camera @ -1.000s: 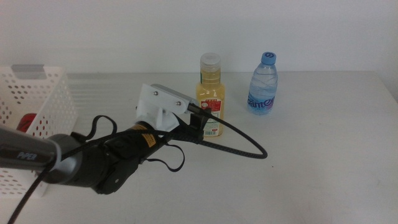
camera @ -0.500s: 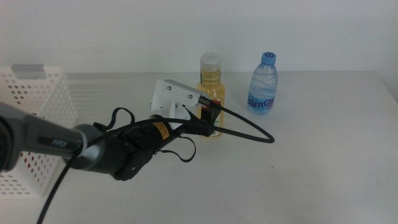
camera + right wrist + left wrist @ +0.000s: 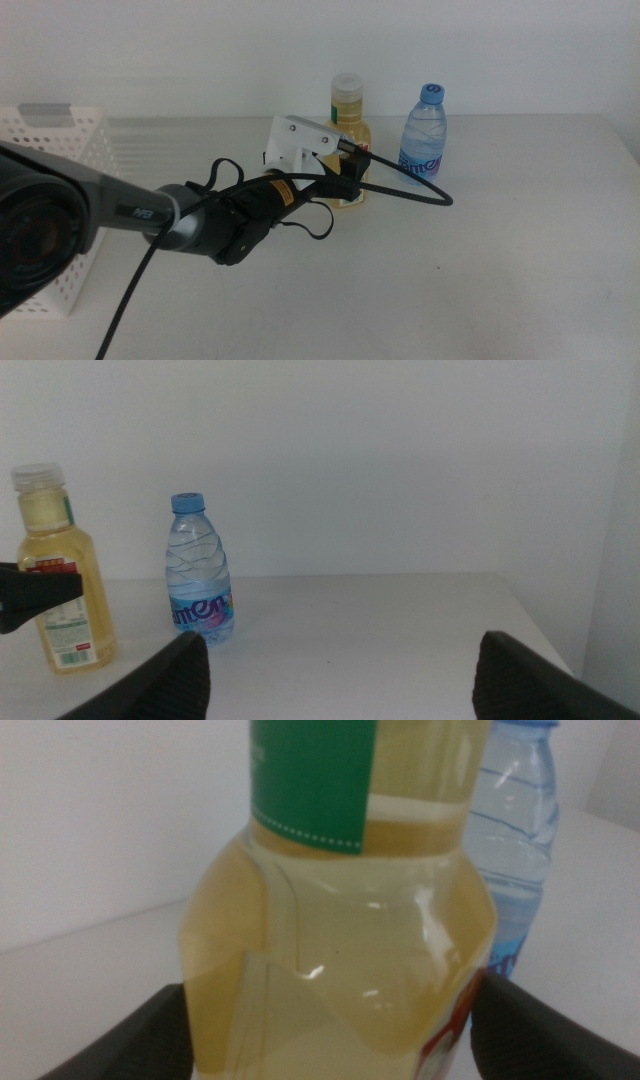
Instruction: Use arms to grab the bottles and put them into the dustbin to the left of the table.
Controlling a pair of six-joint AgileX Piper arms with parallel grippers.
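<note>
Since a second ago I've driven the left gripper point(image 3: 345, 178) forward, its wide jaws now flanking the yellow juice bottle point(image 3: 340, 940), unclamped, the water bottle point(image 3: 424, 135) beyond untouched, right gripper point(image 3: 340, 670) waiting spread wide.

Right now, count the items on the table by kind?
Yellow juice bottle: 1, between the jaws of the left tool
Clear water bottle: 1
White perforated basket: 1
Total: 3

Juice bottle point(image 3: 349, 120) base behind left gripper point(image 3: 345, 180)
</note>
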